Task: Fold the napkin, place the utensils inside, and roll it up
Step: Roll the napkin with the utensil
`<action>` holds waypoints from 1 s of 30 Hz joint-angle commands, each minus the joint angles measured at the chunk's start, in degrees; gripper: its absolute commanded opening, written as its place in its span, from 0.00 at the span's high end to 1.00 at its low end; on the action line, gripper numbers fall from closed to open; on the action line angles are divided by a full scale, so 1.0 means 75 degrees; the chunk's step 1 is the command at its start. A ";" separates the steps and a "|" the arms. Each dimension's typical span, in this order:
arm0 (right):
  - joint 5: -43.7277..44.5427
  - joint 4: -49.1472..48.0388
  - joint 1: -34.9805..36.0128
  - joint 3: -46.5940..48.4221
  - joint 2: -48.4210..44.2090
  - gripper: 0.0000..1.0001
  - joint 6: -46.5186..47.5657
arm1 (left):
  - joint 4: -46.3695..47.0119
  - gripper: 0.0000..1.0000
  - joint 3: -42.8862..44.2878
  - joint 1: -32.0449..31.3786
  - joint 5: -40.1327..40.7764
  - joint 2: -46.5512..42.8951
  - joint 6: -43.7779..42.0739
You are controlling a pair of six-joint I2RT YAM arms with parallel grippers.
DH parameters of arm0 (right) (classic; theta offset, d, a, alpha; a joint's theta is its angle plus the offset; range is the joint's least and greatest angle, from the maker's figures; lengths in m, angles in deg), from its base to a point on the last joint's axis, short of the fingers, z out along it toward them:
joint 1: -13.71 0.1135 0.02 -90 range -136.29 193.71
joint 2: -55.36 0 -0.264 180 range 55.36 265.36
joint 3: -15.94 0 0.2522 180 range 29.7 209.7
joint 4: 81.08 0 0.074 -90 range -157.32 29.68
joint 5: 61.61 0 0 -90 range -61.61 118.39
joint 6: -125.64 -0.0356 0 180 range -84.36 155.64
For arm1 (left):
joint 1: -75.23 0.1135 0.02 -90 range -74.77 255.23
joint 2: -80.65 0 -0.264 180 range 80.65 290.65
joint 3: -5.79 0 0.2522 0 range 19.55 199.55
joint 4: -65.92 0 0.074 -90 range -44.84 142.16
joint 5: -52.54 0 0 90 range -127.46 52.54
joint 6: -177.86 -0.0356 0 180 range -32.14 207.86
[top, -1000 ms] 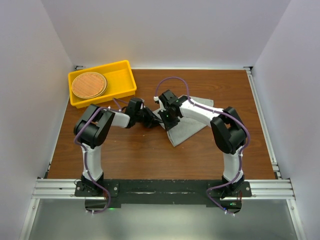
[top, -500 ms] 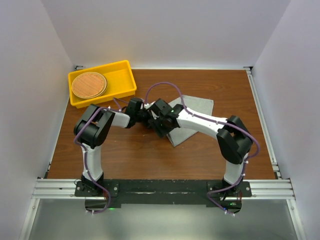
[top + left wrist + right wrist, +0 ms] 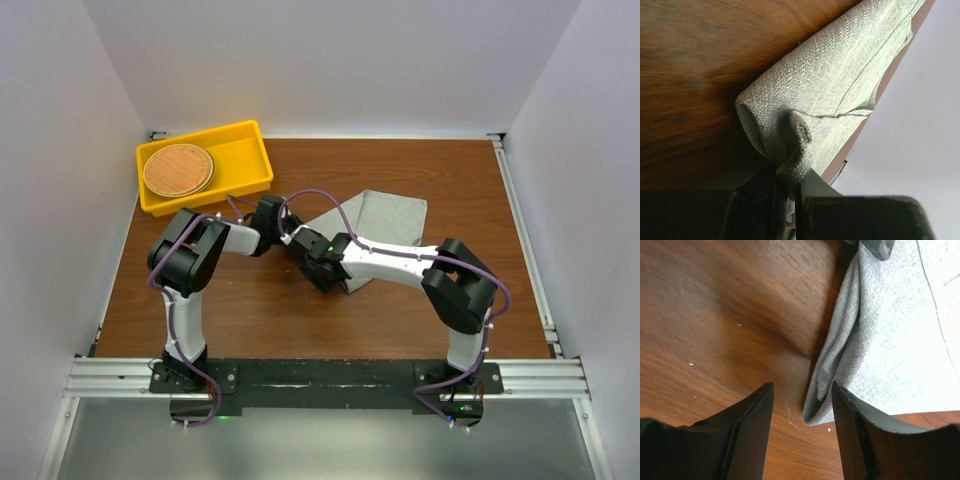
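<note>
The grey napkin (image 3: 388,214) lies folded on the brown table, right of centre. My left gripper (image 3: 289,237) is at its left corner; in the left wrist view that gripper (image 3: 789,181) is shut on a bunched fold of the napkin (image 3: 840,80). My right gripper (image 3: 322,270) hangs low over the napkin's near left edge. In the right wrist view that gripper (image 3: 802,392) is open, and the napkin's doubled edge (image 3: 832,375) sits between the fingers, close to the right fingertip (image 3: 845,400). The utensils are out of view.
A yellow tray (image 3: 252,157) stands at the back left and holds a round brown woven disc (image 3: 178,170). White walls close in the table on three sides. Both arms cross the middle of the table.
My right gripper has opened, let go of the napkin and moved nearer along its edge. The left gripper has kept its hold on the corner.
</note>
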 commanded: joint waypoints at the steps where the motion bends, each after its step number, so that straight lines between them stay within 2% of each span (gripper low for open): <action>1: 0.0496 0.0122 0.0053 0.0141 -0.0400 0.46 -0.0034 | -0.0631 0.90 -0.0051 -0.0004 0.0289 0.0080 -0.0351; 4: 0.0414 0.0205 0.0065 0.0235 -0.0646 0.43 -0.0069 | -0.0631 0.90 -0.0039 -0.0004 0.0289 0.0115 -0.0351; 5: 0.0518 0.0217 0.0053 0.0235 -0.0658 0.39 -0.0058 | -0.0631 0.90 -0.0039 -0.0004 0.0277 0.0115 -0.0351; 13: 0.0426 0.0007 0.0018 0.0118 -0.0284 0.37 -0.0046 | -0.0678 0.91 -0.0016 -0.0004 0.0254 0.0127 -0.0340; 22: 0.0729 -0.0380 0.0006 -0.0034 0.0337 0.49 0.0071 | -0.0678 0.91 -0.0015 0.0007 0.0207 0.0127 -0.0281; 30: 0.1316 -0.0451 0.0006 -0.0269 0.0443 0.52 -0.0093 | -0.0678 0.92 -0.0062 0.0007 0.0183 0.0138 -0.0281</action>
